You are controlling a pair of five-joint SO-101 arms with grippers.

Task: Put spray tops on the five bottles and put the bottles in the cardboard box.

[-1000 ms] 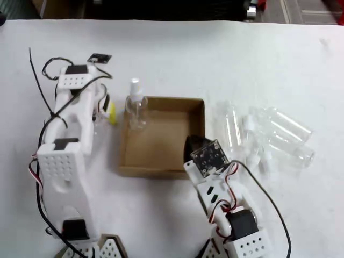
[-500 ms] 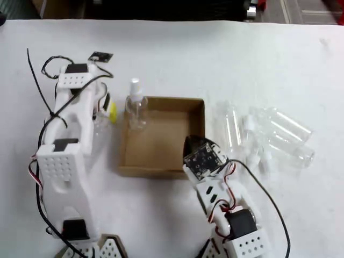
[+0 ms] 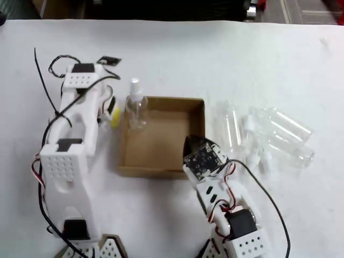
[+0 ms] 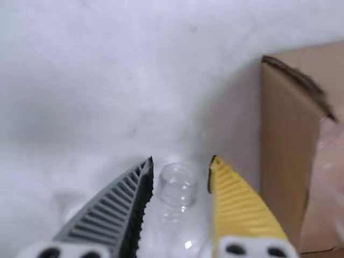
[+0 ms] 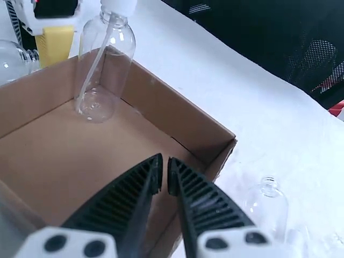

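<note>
With open jaws around a clear uncapped plastic bottle (image 4: 176, 185) just beside the brown cardboard box (image 4: 279, 150), the left gripper (image 4: 180, 161) hovers, while the right gripper (image 5: 164, 173) hangs over it, jaws closed and empty.

Tabletop (image 3: 279, 64) bright white, lit evenly from above, nearly washed out. Soft grey shadow on it beside box (image 4: 282, 161) wall. Small glint on clear bottle (image 4: 174, 188).
</note>
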